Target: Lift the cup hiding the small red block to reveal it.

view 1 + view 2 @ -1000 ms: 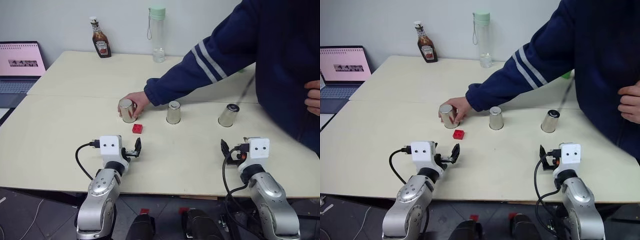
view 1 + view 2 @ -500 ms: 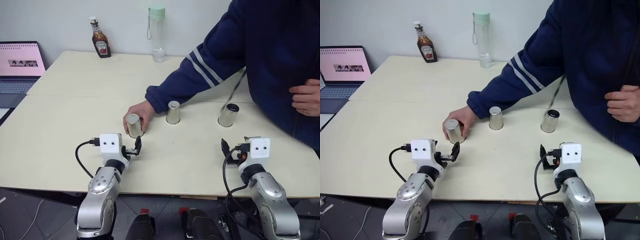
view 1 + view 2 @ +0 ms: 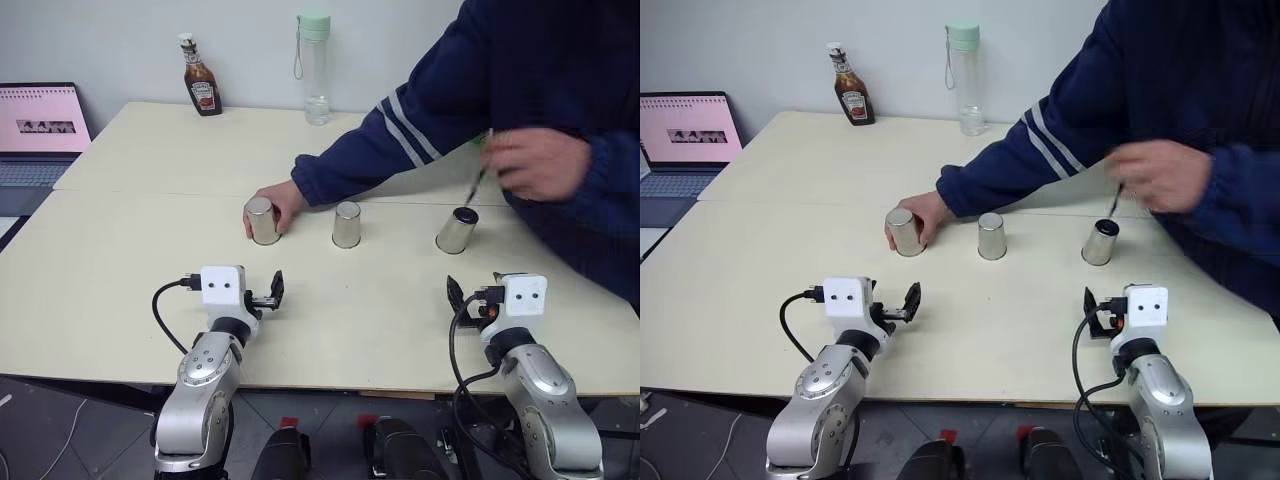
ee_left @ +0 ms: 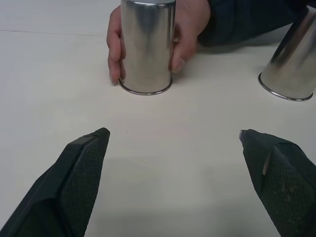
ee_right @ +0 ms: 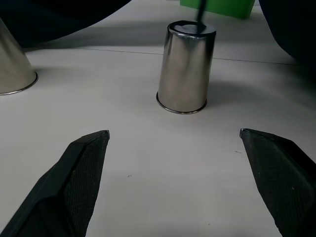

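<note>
Ahead of the left pincer [image 4: 173, 143], well apart from its tips, a silver cup [image 3: 263, 221] stands mouth-down on the pale bench [image 3: 120, 270], with a person's hand [image 3: 282, 204] wrapped around it from behind, fingers touching both sides. That pincer hangs low over the bench with its two black fingers [image 4: 81, 163] spread wide and nothing between them. Ahead and off to its right stands a second cup [image 3: 346, 225], also upside down, apart from the first and untouched. Ahead of the right pincer [image 5: 174, 143], likewise spread wide and pinching nothing, a third cup [image 3: 456, 230] sits inverted and leans slightly in the head views; a thin dark stick [image 3: 478, 184] reaches down to its upturned base from the person's other hand [image 3: 537, 163], which is blurred. The small red block cannot be seen; the cup in the person's grasp covers it. Far beyond both pincers, at the back of the bench, stand a ketchup bottle [image 3: 201, 85] and a clear water bottle [image 3: 315, 68] with a pale green cap. A laptop [image 3: 38, 132] with a pink screen sits far off to the left pincer's left.
</note>
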